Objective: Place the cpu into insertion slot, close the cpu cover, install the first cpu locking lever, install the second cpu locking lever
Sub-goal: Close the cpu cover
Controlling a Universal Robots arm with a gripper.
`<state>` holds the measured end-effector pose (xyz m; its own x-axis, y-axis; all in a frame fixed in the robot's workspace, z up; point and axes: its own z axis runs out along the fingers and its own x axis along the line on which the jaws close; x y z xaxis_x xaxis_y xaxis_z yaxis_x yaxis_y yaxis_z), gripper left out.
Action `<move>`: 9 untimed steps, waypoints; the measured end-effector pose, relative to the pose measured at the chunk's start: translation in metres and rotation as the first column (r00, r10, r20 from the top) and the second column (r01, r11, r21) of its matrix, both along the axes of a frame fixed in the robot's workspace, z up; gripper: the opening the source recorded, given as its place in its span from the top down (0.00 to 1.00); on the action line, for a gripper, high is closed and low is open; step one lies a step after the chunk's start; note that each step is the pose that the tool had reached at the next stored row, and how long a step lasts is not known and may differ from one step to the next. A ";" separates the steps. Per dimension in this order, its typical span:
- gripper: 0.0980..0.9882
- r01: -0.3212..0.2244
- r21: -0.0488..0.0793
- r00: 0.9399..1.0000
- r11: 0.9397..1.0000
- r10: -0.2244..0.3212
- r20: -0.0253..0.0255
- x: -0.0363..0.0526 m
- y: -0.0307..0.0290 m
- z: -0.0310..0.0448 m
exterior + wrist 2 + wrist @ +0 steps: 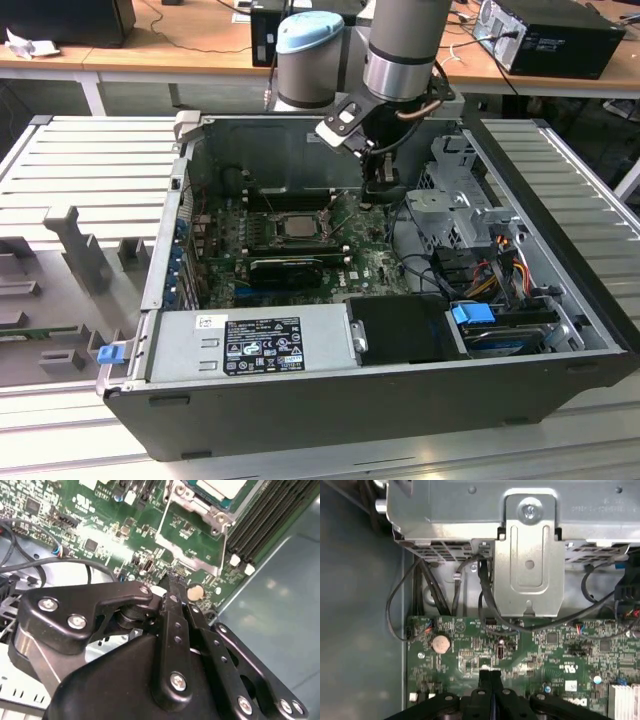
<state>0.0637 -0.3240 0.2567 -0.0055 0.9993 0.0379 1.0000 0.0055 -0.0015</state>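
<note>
Hovering low over the green motherboard [470,655], the black two-fingered claw [170,584] has its fingers [484,679] pressed together on nothing; a careless dip could scrape board parts or snag the thin black cables [485,600]; beyond, the thin grey metal cpu cover [187,554] seems swung open, so the pale square cpu [220,487] lying in the silver-rimmed insertion slot [202,502] could be knocked askew.

Arm [400,45]: we see it coming in from above, grey wrist upright.
Gripper [383,188]: pointing pretty much straight down.
Fingers [483,680]: we've got them pressed flat together in the first wrist view.
</note>
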 end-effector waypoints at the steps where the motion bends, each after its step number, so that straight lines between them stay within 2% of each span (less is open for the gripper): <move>1: 0.99 -0.001 0.000 1.000 1.000 0.001 0.000 -0.0002 0.0000 -0.0029; 5: 0.99 -0.002 0.001 1.000 1.000 0.002 0.000 -0.0015 0.0001 -0.0050; 9: 0.99 -0.003 0.001 1.000 1.000 0.003 0.000 -0.0096 0.0000 -0.0054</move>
<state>0.0541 -0.3239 0.2513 -0.0084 0.9992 0.0388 1.0000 0.0084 -0.0015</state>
